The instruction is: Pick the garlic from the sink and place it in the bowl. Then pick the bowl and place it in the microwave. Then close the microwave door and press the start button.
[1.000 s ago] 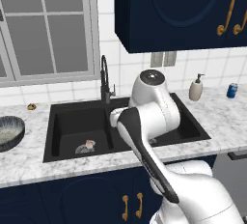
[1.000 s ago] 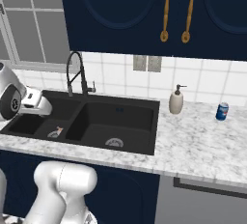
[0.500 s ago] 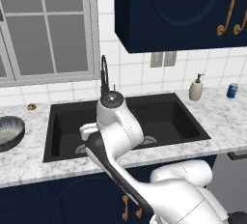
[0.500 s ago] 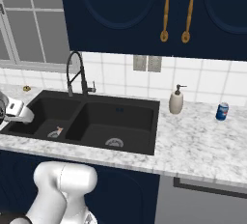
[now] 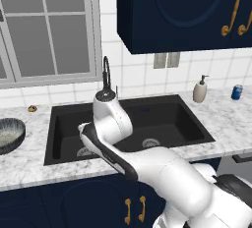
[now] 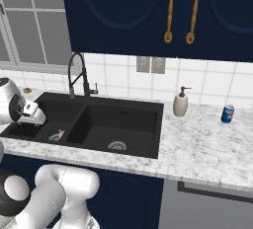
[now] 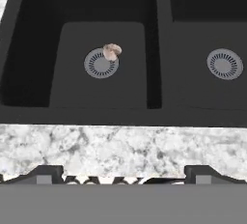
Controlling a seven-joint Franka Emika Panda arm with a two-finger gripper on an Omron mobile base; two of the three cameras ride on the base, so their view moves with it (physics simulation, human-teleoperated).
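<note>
I saw a soap dispenser (image 6: pixel 180 102) standing on the marble counter (image 6: pixel 207 144) near the backsplash; a blue can (image 6: pixel 227 114) stood well apart — further right; gold-handled navy cabinets (image 6: pixel 148 11) hung above.

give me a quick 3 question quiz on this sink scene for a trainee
1. True or false: the garlic lies at the edge of a round drain in the sink.
2. Where is the bowl? A) in the sink B) on the counter left of the sink C) beside the soap dispenser
3. Fill in: the small can on the counter is ____ in colour.

Key: 1 true; 2 B; 3 blue
</note>
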